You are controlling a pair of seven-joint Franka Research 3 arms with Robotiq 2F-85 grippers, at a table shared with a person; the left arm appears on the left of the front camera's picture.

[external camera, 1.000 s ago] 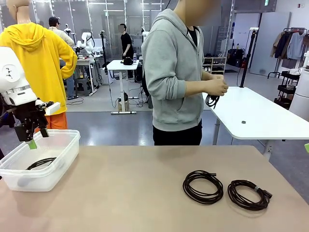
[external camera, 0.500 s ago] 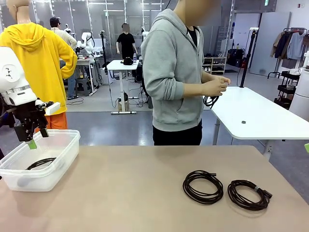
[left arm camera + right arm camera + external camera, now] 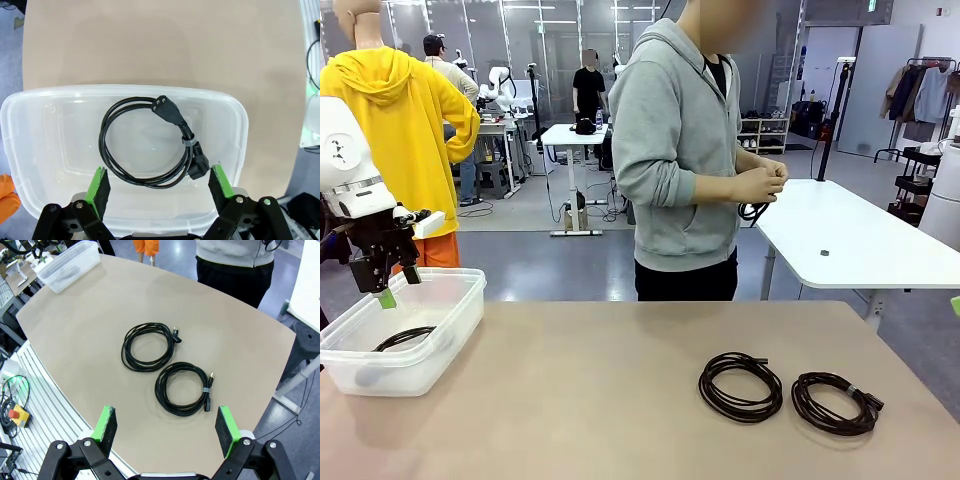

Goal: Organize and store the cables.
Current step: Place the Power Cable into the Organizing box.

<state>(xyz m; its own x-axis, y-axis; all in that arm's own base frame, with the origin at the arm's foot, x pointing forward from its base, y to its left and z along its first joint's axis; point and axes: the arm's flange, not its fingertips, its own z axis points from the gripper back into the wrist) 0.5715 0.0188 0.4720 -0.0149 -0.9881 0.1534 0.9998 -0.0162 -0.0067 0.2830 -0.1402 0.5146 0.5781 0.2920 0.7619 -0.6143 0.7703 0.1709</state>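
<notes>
1. The left gripper (image 3: 398,285) is hovering over the clear plastic bin (image 3: 470,290) at the left edge of the table (image 3: 600,400). Its fingers are standing spread and are grasping nothing.
2. One coiled cable (image 3: 170,111) is lying flat on the bin floor, directly below the green pads and apart from them.
3. The right gripper (image 3: 166,429) is hanging high above the right side of the table. Its fingers are likewise standing wide and empty.
4. Two more coils are lying on the near right part of the table, just beside each other and not touching: the left coil (image 3: 706,388) and the right coil (image 3: 860,400).
5. At the far side, the person's hands (image 3: 760,183) are working a fourth cable (image 3: 752,211), which is dangling below them.
6. Handling judgement:
   - Each coil is likely light, limp and rubbery, so it is probably going to sag and deform when lifted rather than hold its ring shape.
   - The rubber jacket is likely giving good friction against the pads, so slipping looks unlikely.
7. Grasp point judgement:
   - The gripper should be pinching across the whole bundle of strands, not a single loop.
   - On the right coil, the pale tie near the plug ends is gathering the strands and looks like the safest place to grip.
   - Whether the left coil is tied cannot be told, so its loops may be spilling open during a lift.
</notes>
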